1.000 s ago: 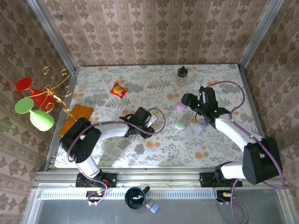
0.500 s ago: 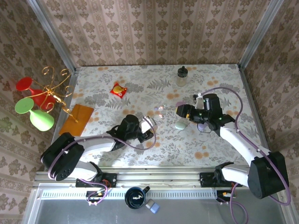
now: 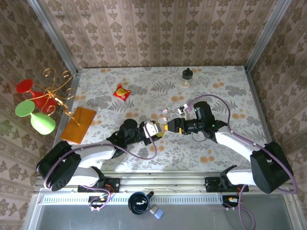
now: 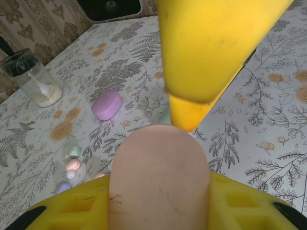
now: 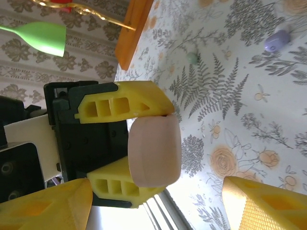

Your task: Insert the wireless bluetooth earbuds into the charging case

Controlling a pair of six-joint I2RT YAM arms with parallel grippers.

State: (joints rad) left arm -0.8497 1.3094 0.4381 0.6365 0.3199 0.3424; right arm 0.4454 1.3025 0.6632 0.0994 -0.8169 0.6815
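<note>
**Pink case held shut, buds loose on the table**

Your left fingers (image 3: 156,130) are clamped on the pink case (image 5: 153,151) and present it to the other arm, probably so its lid can be opened. Your right fingers (image 3: 170,127) stand wide, one on either side of the pink case, not gripping it. The pink case is closed, so its inside is hidden. The earbuds (image 4: 73,165) lie loose on the table (image 3: 216,81) just beyond the pink case. A closed lilac case (image 4: 106,104) sits farther beyond it.

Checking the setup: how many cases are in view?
3: a peach case in the left tool, a lilac case and a partly hidden mint-green case on the table. Others may hide behind the right arm.
</note>
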